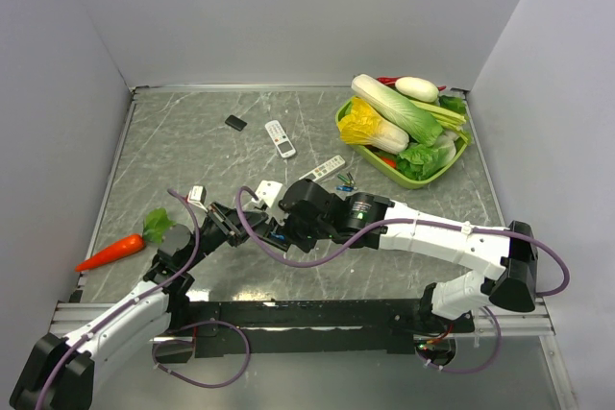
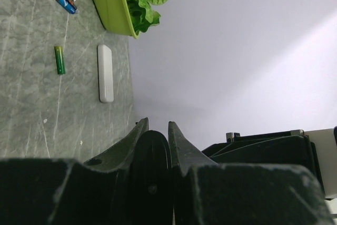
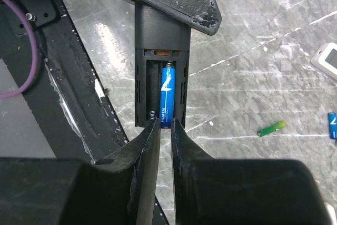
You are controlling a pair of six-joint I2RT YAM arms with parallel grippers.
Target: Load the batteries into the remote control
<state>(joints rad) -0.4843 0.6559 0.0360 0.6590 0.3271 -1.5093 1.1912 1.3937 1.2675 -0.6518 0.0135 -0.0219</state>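
My left gripper [image 2: 157,124] is shut on the black remote control [image 3: 160,35], held edge-on between its fingers [image 2: 181,143]. In the right wrist view the remote's back is open and a blue battery [image 3: 166,96] lies in the right slot. The left slot shows only a spring. My right gripper [image 3: 164,122] is closed to a narrow gap on the near end of that battery. From above, both grippers [image 1: 228,221] [image 1: 281,228] meet at the table's near middle. Loose batteries lie on the table: green ones [image 2: 60,59] and blue ones [image 2: 66,3].
A green tray [image 1: 343,127] of vegetables stands at the back right. Two white remotes [image 1: 280,138] [image 1: 322,169] and a small black piece [image 1: 235,122] lie mid-table. A carrot [image 1: 120,249] lies at the left edge. White parts [image 1: 269,192] [image 1: 197,195] sit beside the left gripper.
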